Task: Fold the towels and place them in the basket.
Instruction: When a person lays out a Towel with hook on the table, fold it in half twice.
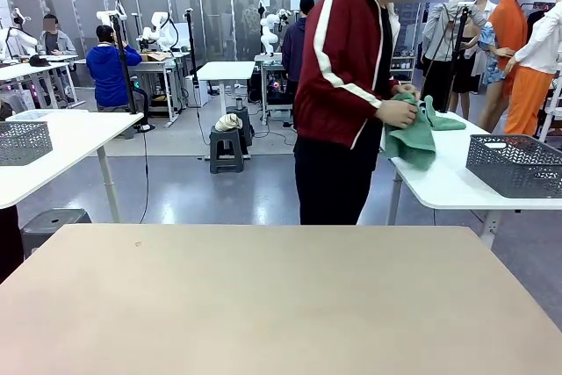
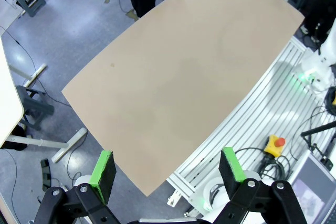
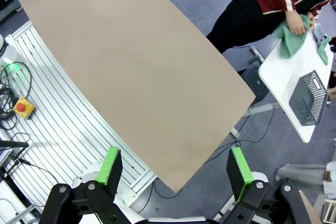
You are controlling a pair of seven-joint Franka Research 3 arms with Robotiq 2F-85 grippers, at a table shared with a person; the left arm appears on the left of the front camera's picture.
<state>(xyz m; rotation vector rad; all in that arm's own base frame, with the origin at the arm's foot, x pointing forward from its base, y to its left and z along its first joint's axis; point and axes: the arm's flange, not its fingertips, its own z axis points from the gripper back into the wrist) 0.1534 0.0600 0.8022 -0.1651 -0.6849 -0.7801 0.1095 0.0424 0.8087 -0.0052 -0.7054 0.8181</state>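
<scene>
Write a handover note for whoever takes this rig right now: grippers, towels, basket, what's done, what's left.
Left gripper: jaws open, holding nothing, raised near the tan table.
Right gripper: jaws open, holding nothing, raised near the same table.
Towels: bunched in the person's hand at the white side table on the robot's right.
Basket: on that side table, no towel seen in it.
Done: nothing folded or placed.
Left: get the towels, fold each, put them in the basket.

Person [image 1: 342, 85] behind table [image 1: 281, 305]; towels [image 1: 413, 138], basket [image 1: 516, 164] at side table [image 1: 439, 183], R.
</scene>
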